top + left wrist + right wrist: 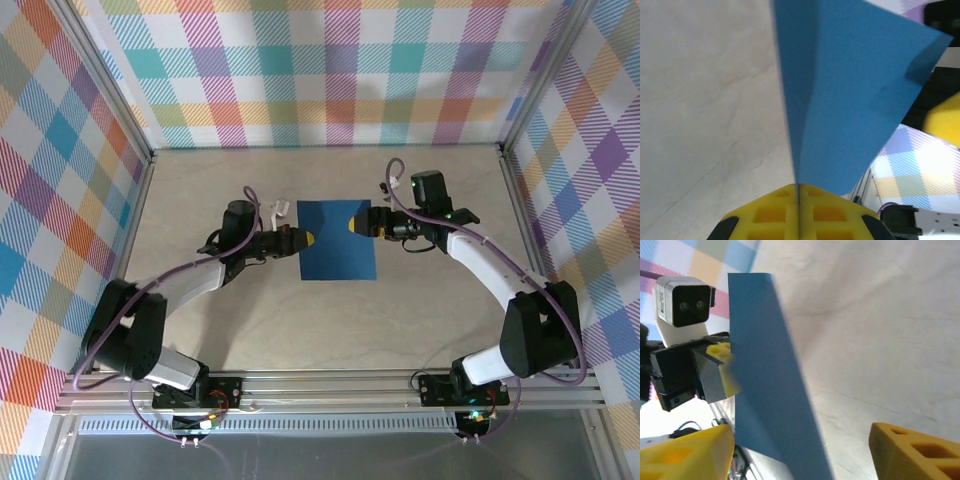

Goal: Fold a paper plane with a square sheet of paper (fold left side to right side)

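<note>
Your left gripper clamps the left edge of the thin dark-blue square sheet of paper; your right gripper stands released at its right edge. Left-to-right fold looks not yet made.

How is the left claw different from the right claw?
The left claw is squeezed shut on the blue paper; the right claw is wide open, pinching nothing. The left claw is at the paper's left side, the right claw at its right. Both have yellow fingers.
</note>
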Robot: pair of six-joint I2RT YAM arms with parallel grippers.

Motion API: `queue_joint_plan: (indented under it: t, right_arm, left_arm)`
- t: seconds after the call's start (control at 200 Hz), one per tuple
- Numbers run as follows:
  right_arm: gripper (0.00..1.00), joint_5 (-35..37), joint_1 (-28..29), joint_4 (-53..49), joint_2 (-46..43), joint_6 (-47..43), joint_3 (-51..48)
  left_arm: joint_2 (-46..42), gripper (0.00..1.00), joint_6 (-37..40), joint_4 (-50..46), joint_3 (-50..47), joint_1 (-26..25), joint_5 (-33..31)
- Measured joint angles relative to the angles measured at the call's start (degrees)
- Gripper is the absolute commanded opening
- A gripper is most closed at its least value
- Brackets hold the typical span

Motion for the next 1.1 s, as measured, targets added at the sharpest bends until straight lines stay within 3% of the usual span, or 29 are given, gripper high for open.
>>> queue_joint_plan:
  t: [0.245,0.545,0.835,1.1]
  right_arm:
    - [0.7,5.92,-0.26,0.04,5.09,1.42,-3.52]
    - [0.47,6.25,0.74,2.62,13.68,4.22,-5.22]
    - [0.11,6.21,2.75,3.52,20.92,5.01,-4.87]
    - [0.05,8.0,2.86,2.75,23.17,4.98,-4.46]
  left_arm:
    - [11.5,0.03,3.82,-11.61,4.9,-0.04,-4.17]
    - [15.78,0.11,8.7,-20.59,9.31,-0.11,-6.86]
    - [16.94,0.2,10.27,-23.43,10.56,-0.28,-7.21]
    - [16.87,0.31,10.21,-23.8,10.56,-1.07,-7.1]
